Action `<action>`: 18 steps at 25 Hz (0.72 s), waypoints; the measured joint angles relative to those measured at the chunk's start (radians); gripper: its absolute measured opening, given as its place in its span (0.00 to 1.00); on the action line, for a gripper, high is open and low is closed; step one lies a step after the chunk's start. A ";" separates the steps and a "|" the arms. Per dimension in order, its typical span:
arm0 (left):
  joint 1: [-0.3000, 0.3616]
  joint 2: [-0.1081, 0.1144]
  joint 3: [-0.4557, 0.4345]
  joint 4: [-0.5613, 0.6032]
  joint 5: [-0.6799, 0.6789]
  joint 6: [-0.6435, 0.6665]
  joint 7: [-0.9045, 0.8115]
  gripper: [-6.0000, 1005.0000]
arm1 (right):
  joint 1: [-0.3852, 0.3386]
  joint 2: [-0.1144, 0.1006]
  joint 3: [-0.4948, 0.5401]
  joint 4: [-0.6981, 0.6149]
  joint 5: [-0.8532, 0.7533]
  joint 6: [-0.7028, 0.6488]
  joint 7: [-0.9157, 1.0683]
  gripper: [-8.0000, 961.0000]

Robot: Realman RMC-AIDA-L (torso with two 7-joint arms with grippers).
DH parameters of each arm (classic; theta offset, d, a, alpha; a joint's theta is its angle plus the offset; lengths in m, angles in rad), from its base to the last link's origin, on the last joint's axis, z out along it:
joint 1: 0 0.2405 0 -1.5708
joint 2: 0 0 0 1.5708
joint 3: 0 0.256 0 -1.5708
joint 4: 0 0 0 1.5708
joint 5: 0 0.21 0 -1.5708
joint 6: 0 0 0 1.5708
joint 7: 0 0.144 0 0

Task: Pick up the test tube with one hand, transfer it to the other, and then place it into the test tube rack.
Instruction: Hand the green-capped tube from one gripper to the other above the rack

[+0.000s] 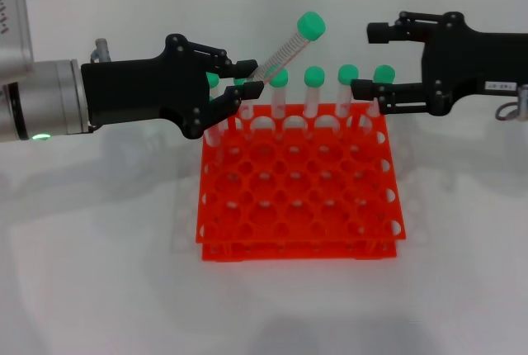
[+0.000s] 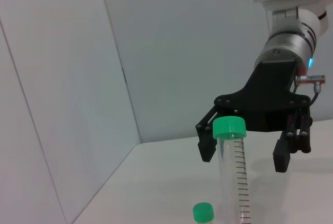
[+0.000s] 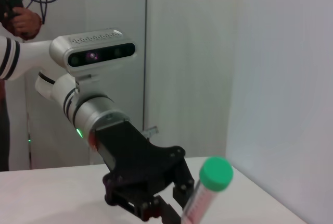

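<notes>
Left gripper (image 1: 247,82) pinches the test tube (image 1: 285,54) near its lower end, above the back-left corner of the test tube rack (image 1: 299,194). Tube tilts, green cap up and toward the right gripper (image 1: 367,59). Right gripper sits just beyond the cap at the rack's back-right, fingers spread wide, one farther back and one nearer the front, not touching the tube. Rack is on the white table (image 1: 99,248). Back row holds more green-capped tubes (image 1: 313,91) standing upright. The left wrist view shows the held tube's cap in front of the open right gripper. The right wrist view shows the left gripper clamped on the tube's lower part.
</notes>
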 joint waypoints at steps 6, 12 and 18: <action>0.001 0.000 0.000 0.000 0.002 0.000 0.000 0.15 | 0.022 0.003 -0.034 0.001 0.025 0.019 0.002 0.80; 0.003 0.000 0.000 0.000 0.006 -0.001 0.000 0.15 | 0.036 0.003 -0.058 0.000 0.046 0.035 0.003 0.80; 0.002 0.000 0.000 -0.006 0.008 -0.006 0.004 0.14 | 0.045 0.003 -0.071 0.000 0.050 0.038 0.003 0.80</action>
